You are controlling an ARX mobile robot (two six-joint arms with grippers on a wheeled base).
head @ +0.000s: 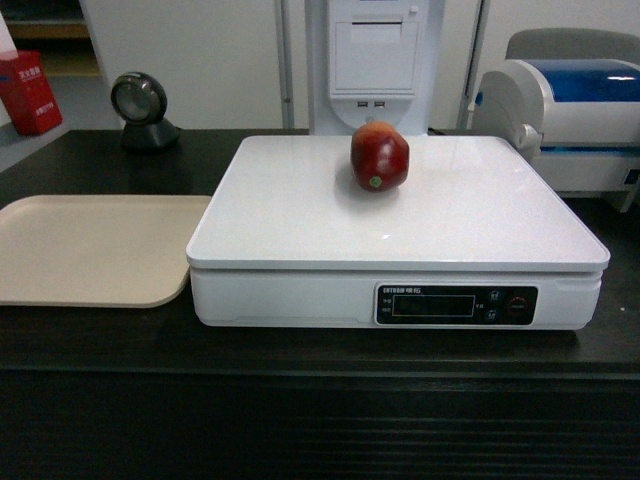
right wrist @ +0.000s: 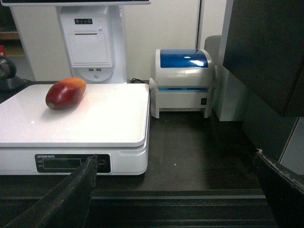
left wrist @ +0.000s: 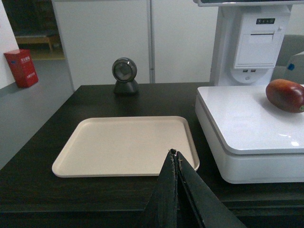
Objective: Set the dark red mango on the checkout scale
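The dark red mango (head: 379,156) lies on the white scale (head: 300,215), toward the back of its platform; both wrist views show the mango (left wrist: 285,95) (right wrist: 65,93) resting there untouched. My left gripper (left wrist: 174,153) is shut with nothing in it, hovering at the front edge of the counter by the beige tray (left wrist: 123,145). My right gripper (right wrist: 175,159) is open wide and holds nothing, low at the counter's front, to the right of the scale (right wrist: 118,121). Neither gripper shows in the head view.
A beige tray (head: 90,245) lies left of the scale. A round barcode scanner (head: 142,108) stands at the back left, a white and blue label printer (head: 570,110) at the back right, and a receipt terminal (head: 375,60) behind the scale. A red bin (head: 28,92) sits on the floor beyond.
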